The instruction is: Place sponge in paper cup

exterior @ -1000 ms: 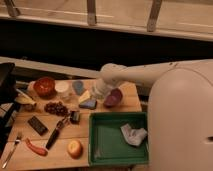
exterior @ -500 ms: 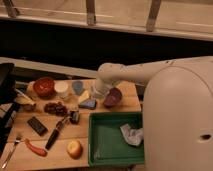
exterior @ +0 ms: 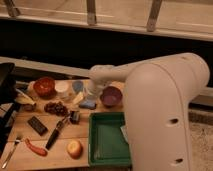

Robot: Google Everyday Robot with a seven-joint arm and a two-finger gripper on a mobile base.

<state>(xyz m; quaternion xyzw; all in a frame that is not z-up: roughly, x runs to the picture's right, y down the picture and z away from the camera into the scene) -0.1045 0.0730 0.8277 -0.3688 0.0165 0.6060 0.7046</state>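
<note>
A blue sponge (exterior: 88,104) lies on the wooden table, just left of a purple bowl (exterior: 111,96). A white paper cup (exterior: 62,89) stands upright to the sponge's upper left, beside a red bowl (exterior: 45,86). My gripper (exterior: 91,91) is at the end of the white arm. It hangs directly above and behind the sponge, between the cup and the purple bowl. The arm's bulky white body covers the right part of the view.
A green tray (exterior: 100,145) sits at the front right. Grapes (exterior: 56,107), a black-handled knife (exterior: 56,134), a black bar (exterior: 37,125), a red pepper (exterior: 36,147), an orange fruit (exterior: 74,148), a fork (exterior: 11,152) and a bluish object (exterior: 77,86) crowd the table.
The arm's end has shifted slightly left, toward the sponge and the cup. The objects on the table have not moved.
</note>
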